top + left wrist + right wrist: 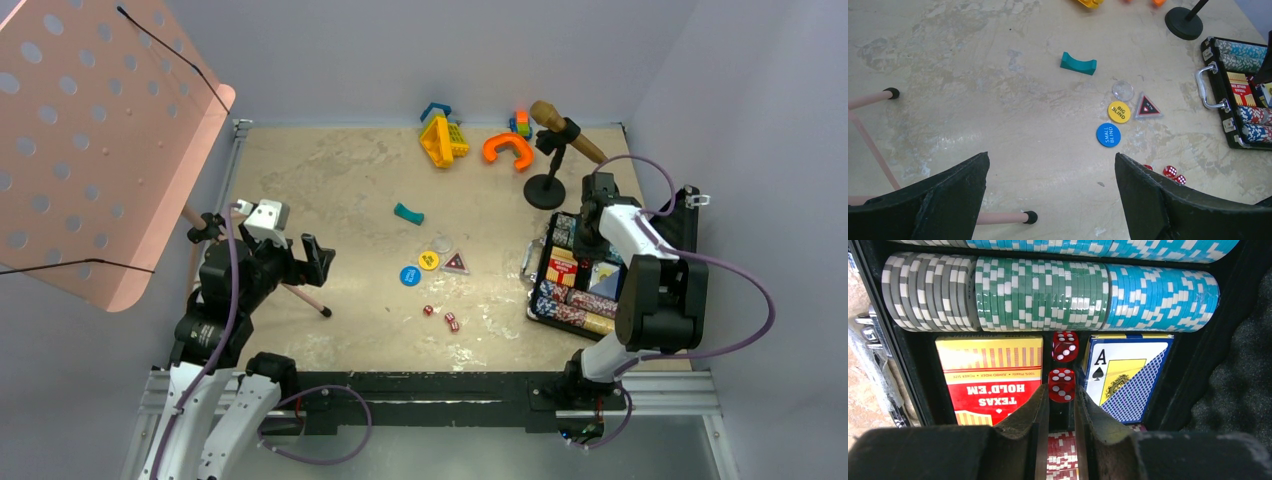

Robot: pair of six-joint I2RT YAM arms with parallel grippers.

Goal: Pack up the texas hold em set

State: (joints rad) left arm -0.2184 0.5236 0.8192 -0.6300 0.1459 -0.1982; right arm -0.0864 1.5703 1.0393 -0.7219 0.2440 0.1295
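The black case [537, 290] lies open at the right, with chip rows, a red Texas Hold'em deck [989, 372] and a blue-backed deck [1123, 375]. My right gripper [1062, 390] is inside the case [903, 370], shut on a red die [1062, 384] over the slot between the decks. Another die [1065, 346] lies further along that slot. On the table lie the blue token [1108, 135], yellow token [1119, 112], triangular token [1147, 107], a clear disc [1123, 90] and three red dice [1170, 171]. My left gripper [1051, 156] is open and empty, hovering left of them.
A teal curved piece [408, 213] lies mid-table. Yellow, blue and orange toys [443, 138] sit at the back. A microphone stand's round base [546, 190] stands just behind the case. A pink music stand [100, 140] overhangs the left, its feet [1030, 217] under my left gripper.
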